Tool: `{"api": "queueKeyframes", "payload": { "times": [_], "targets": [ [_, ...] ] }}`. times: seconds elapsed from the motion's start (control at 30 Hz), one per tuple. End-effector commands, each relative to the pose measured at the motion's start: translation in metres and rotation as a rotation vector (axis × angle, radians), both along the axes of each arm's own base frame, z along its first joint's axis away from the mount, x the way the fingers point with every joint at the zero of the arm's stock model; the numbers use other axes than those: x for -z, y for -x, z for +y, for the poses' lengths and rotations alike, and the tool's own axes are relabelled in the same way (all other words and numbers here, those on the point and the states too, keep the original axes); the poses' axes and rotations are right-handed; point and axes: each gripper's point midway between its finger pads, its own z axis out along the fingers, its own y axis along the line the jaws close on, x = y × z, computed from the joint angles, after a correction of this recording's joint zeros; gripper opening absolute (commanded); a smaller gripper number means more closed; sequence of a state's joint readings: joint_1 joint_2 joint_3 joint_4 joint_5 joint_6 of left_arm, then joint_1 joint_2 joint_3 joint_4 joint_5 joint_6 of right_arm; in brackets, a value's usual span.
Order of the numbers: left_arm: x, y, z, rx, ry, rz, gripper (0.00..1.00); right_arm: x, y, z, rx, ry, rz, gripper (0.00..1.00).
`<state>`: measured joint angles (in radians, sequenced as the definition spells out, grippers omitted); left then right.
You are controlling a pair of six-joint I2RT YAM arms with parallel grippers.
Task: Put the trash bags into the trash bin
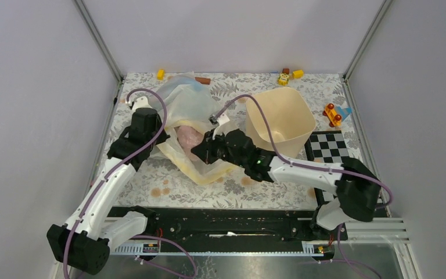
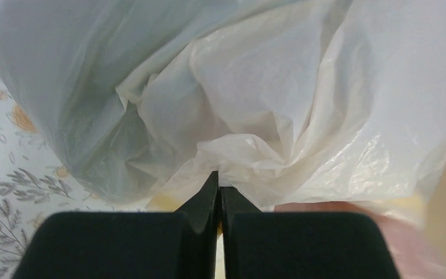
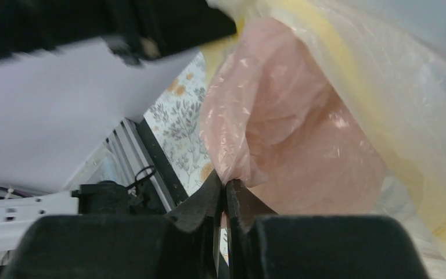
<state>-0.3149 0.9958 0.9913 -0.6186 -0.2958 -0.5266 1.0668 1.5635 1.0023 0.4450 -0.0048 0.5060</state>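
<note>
- The left fingers are pressed together on a fold of the pale yellow bag, with the film bunched right at their tips.
- Above that fold in the left wrist view billows the bluish-clear bag. From above, all the bags form one puffed heap on the tabletop, left of centre.
- The pink bag sits in the middle of the heap, wrapped by the yellow film around it.
- The right fingers are pinched on an edge of the pink bag, and a thin wisp of plastic runs down between them.
- The trash bin stands just to the right of the heap, its mouth open toward the camera. The inside that shows is bare cream wall, with no bag in it.
- My judgement is that the task is at an early stage. Both arms have a grip, but no bag has reached the bin, so the whole bundle must be lifted, carried right and dropped in.
- Because the bags are tangled together, they may travel as one mass that is wide for the bin's mouth.
- Small toys lie along the far edge, and a checkerboard lies to the right.
</note>
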Motion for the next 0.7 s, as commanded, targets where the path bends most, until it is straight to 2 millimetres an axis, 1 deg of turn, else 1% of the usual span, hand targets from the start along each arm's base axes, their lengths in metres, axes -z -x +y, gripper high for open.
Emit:
{"api": "queueKeyframes", "payload": {
  "times": [0.0, 0.2, 0.27, 0.33, 0.37, 0.43, 0.47, 0.53, 0.6, 0.67],
  "targets": [
    [0.017, -0.004, -0.005, -0.062, 0.097, -0.002, 0.00, -0.055, 0.002, -0.029, 0.066, -0.040, -0.065, 0.11],
    [0.060, 0.000, -0.015, -0.140, 0.237, 0.052, 0.00, -0.094, 0.002, -0.068, 0.172, -0.045, -0.084, 0.12],
    [0.074, -0.001, -0.019, -0.162, 0.285, 0.056, 0.00, -0.097, 0.002, -0.086, 0.221, -0.016, -0.077, 0.12],
    [0.091, -0.003, -0.028, -0.162, 0.361, 0.047, 0.00, -0.103, 0.002, -0.104, 0.273, -0.002, -0.077, 0.13],
    [0.107, 0.000, -0.032, -0.159, 0.396, 0.051, 0.00, -0.103, 0.004, -0.114, 0.293, 0.012, -0.070, 0.13],
    [0.121, -0.006, -0.041, -0.144, 0.461, 0.012, 0.00, -0.107, 0.010, -0.133, 0.317, 0.023, -0.063, 0.13],
    [0.123, -0.011, -0.045, -0.124, 0.478, -0.013, 0.00, -0.107, 0.014, -0.141, 0.321, 0.029, -0.058, 0.13],
    [0.136, -0.020, -0.049, -0.108, 0.460, -0.014, 0.00, -0.105, 0.021, -0.158, 0.335, 0.050, -0.042, 0.13],
    [0.149, -0.030, -0.046, -0.127, 0.408, 0.006, 0.00, -0.099, 0.026, -0.174, 0.354, 0.092, -0.022, 0.12],
    [0.161, -0.041, -0.037, -0.172, 0.337, 0.049, 0.00, -0.092, 0.032, -0.188, 0.364, 0.142, -0.004, 0.11]
  ]
}}
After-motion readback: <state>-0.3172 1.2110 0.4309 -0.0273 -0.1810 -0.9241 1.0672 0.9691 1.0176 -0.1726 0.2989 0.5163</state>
